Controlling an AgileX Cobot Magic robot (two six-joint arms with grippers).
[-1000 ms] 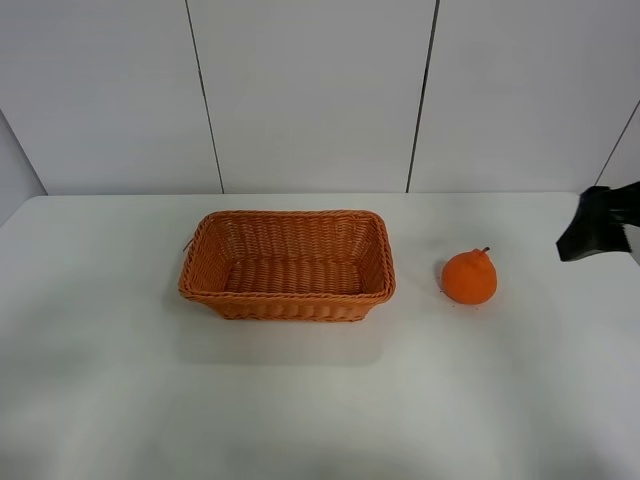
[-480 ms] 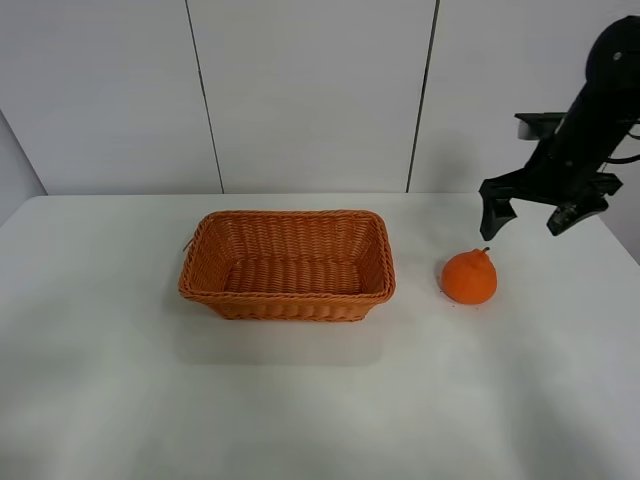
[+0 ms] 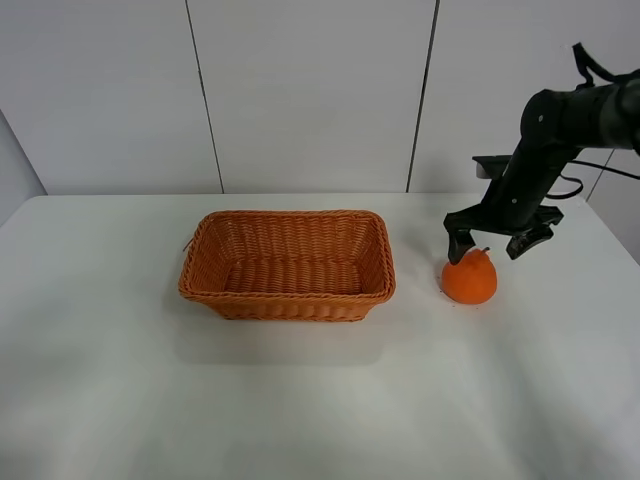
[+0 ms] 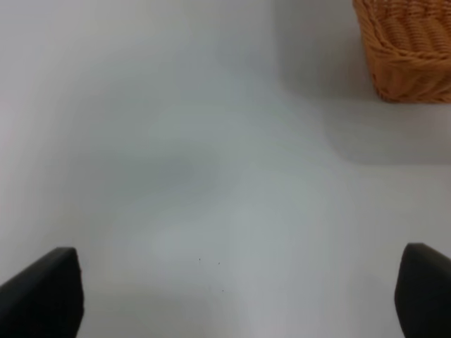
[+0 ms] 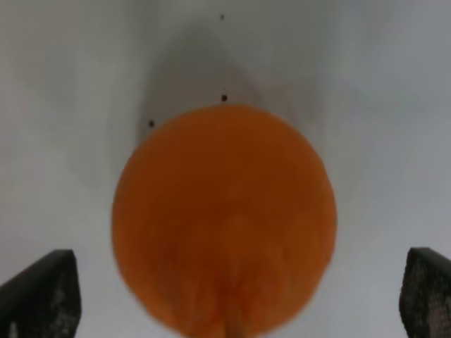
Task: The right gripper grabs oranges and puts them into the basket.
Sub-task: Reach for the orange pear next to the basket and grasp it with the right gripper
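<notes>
1. The right gripper has dropped since half a second ago and now hangs just above the orange, jaws spread wide, holding nothing.
2. The orange is unmoved on the table, right of the basket and apart from it.
3. The left gripper is spread wide and empty.

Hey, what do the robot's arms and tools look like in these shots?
The right arm is black and jointed, with thin black cables looping off it. The right tool is a black two-fingered claw; its fingers look dark with a rough grain. The left tool shows only two plain black finger ends. No markings are visible.
</notes>
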